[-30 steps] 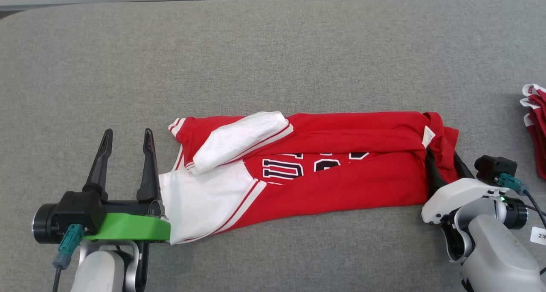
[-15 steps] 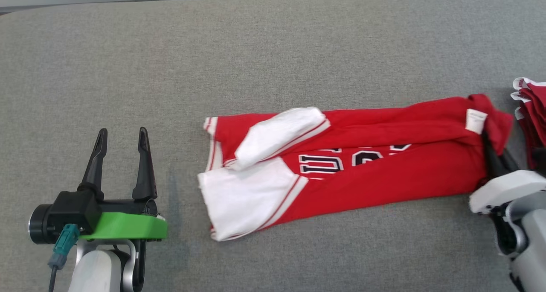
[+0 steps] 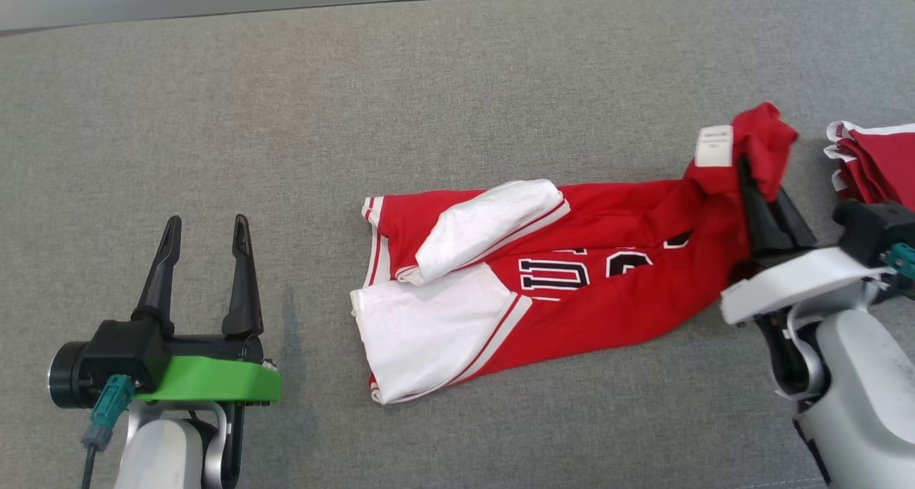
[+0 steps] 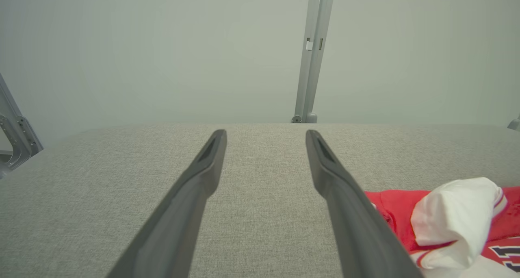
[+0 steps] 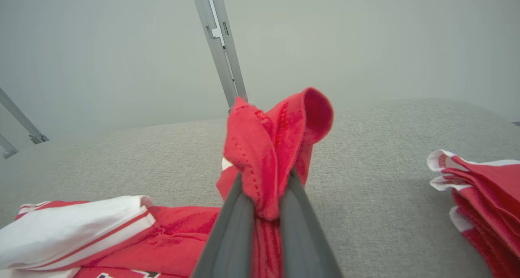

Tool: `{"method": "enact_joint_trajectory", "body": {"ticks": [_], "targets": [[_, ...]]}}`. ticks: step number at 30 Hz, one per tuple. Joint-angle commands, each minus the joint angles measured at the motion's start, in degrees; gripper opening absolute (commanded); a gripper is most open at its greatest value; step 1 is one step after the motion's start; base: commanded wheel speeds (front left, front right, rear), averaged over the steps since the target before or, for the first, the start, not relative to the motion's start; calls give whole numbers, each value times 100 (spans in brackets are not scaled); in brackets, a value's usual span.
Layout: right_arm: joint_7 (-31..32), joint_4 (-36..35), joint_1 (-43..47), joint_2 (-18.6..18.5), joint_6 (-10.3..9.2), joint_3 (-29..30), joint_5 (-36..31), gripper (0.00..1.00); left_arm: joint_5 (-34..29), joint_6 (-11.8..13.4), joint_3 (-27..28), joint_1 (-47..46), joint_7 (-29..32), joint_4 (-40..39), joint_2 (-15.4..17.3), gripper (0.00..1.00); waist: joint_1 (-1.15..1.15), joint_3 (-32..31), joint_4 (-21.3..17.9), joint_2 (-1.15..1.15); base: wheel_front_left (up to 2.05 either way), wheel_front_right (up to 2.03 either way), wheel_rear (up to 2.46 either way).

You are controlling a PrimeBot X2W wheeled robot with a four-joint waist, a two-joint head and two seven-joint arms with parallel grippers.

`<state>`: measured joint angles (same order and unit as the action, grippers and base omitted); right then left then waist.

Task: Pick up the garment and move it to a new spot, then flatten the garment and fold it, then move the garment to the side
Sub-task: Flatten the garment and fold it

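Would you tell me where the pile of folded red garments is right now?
The pile lies on the grey surface at the head view's far right edge, just beyond the right gripper, which pinches the lifted end of the jersey.

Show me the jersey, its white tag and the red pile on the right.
jersey (image 3: pixel 607 310), head view, red front below the lettering
white tag (image 3: pixel 715 146), head view, centre of the tag
red pile (image 3: pixel 879 159), head view, top red layer

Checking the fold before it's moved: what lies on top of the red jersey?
A white sleeve lies folded across the jersey, toward its left end; fabric beneath it is hidden.
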<state>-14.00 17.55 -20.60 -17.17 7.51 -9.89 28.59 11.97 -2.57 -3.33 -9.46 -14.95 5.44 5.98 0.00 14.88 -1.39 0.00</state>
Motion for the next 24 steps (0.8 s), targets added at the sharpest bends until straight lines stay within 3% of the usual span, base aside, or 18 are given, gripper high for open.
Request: {"method": "enact_joint_trajectory", "body": {"ticks": [1,6,10,15,24], "targets": [[46,-93,-75,45,-5,-65,-14,0,-19,-33,25,-46,-12,-2,-16,100,0,-17,-10,0,0,0,0],[337,-691,-417,566,-4,-838,-94,0,-40,-66,-16,-112,-12,22,-53,100,0,-17,53,0,0,0,0],[461,-776,-685,1039,-4,-1553,-107,0,-39,-120,-81,-160,-12,64,-91,100,0,37,194,0,0,0,0],[514,-426,-809,1306,-3,-2439,-28,0,-16,-155,-147,-245,-12,111,-164,100,0,114,425,0,0,0,0],[211,573,-998,1415,-3,-3119,258,0,-53,-196,-190,-331,-12,154,-240,100,0,249,572,0,0,0,0]]}}
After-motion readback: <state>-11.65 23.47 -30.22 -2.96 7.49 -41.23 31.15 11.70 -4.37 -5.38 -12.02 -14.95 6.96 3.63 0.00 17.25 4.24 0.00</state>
